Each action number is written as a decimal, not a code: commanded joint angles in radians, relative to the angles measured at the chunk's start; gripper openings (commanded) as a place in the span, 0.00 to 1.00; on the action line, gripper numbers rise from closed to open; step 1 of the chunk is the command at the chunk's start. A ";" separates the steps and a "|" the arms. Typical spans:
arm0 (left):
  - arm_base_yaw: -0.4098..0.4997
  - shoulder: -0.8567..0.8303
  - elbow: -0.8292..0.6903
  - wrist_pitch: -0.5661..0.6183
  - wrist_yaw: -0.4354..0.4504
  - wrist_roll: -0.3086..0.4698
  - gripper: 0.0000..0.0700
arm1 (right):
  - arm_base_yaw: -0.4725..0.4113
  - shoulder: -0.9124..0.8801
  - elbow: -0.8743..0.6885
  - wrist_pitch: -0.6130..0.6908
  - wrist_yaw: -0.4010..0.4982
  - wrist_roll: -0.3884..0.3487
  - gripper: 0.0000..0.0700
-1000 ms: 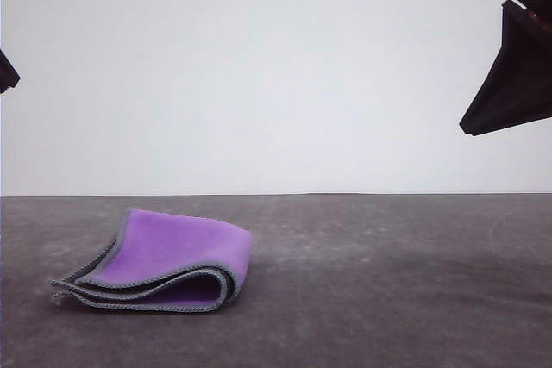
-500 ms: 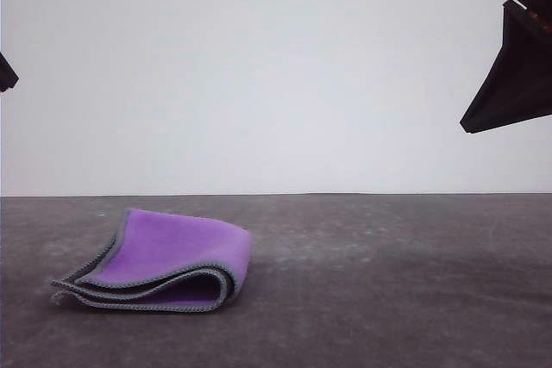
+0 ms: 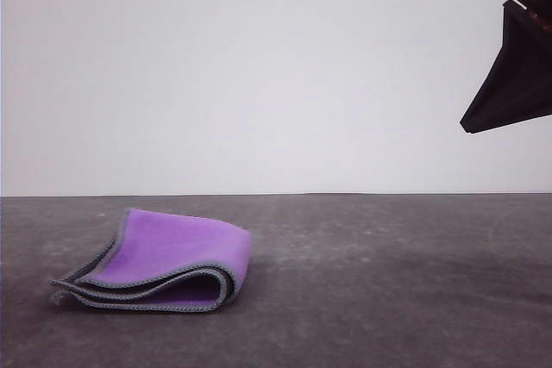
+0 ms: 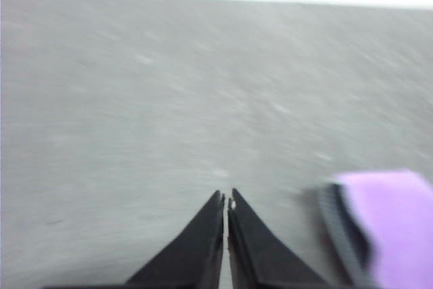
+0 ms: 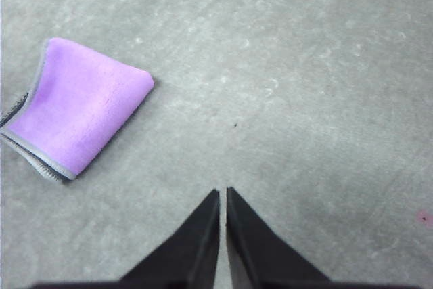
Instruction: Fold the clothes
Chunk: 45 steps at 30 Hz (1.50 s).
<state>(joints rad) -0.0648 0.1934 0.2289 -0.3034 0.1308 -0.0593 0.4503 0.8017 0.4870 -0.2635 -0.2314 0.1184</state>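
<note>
Grey mottled table (image 3: 388,282); folded cloth (image 3: 164,260), purple face out, lies on left part.

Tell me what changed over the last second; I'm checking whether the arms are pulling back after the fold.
The left arm's dark tip, at the front view's left edge earlier, has left that view. The folded cloth lies as before on the table; the right gripper hangs in the same raised spot, fingers shut and empty.

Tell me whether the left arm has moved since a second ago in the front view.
Yes. Its dark tip, earlier at the picture's left edge above the cloth, has withdrawn past that edge, while the cloth lies unmoved on the table.
</note>
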 commanded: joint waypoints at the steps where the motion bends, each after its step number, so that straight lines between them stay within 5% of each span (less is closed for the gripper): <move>1: 0.021 -0.062 -0.047 0.013 -0.001 0.012 0.00 | 0.005 0.006 0.002 0.010 0.003 0.000 0.02; 5: 0.059 -0.192 -0.148 0.024 -0.004 -0.015 0.00 | 0.005 0.006 0.002 0.010 0.003 0.000 0.02; 14: 0.068 -0.191 -0.217 0.173 -0.080 -0.023 0.00 | 0.005 0.006 0.002 0.062 0.003 0.000 0.02; 32: 0.068 -0.190 -0.217 0.177 -0.082 -0.024 0.00 | 0.005 0.006 0.002 0.201 0.003 0.000 0.02; 36: 0.068 -0.190 -0.217 0.176 -0.083 -0.024 0.00 | 0.002 -0.057 0.002 0.186 0.021 -0.056 0.02; 39: 0.068 -0.190 -0.217 0.176 -0.082 -0.024 0.00 | -0.035 -0.111 -0.024 0.172 0.040 -0.124 0.02; 45: 0.068 -0.190 -0.217 0.176 -0.082 -0.024 0.00 | -0.176 -0.314 -0.209 0.173 0.126 -0.093 0.02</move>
<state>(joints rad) 0.0025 0.0044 0.0326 -0.1360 0.0509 -0.0792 0.2799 0.5138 0.2862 -0.1028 -0.1125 0.0226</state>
